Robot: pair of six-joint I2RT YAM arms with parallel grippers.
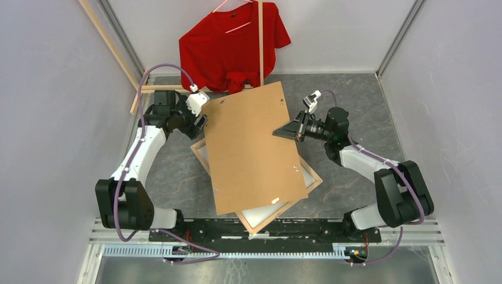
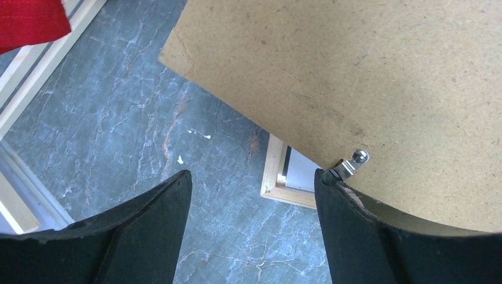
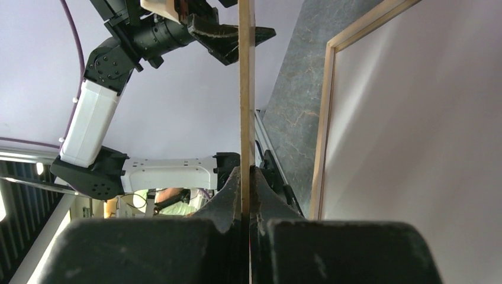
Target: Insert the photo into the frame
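A brown backing board (image 1: 251, 148) with small metal clips is tilted above the frame (image 1: 312, 178). The frame lies on the table, pale wood side up. A white sheet (image 1: 260, 214) lies inside it; I cannot tell whether this is the photo's plain back. No printed face shows. My right gripper (image 1: 278, 133) is shut on the board's right edge, which runs between its fingers in the right wrist view (image 3: 245, 171). My left gripper (image 1: 201, 121) is open at the board's far left edge. In the left wrist view (image 2: 251, 177) its right finger (image 2: 355, 225) is by a clip (image 2: 352, 163).
A red T-shirt (image 1: 234, 44) hangs on a hanger from a pale wooden rack (image 1: 260, 41) at the back, just behind the board's top edge. A rack pole (image 1: 109, 41) leans along the left wall. Grey walls close in both sides.
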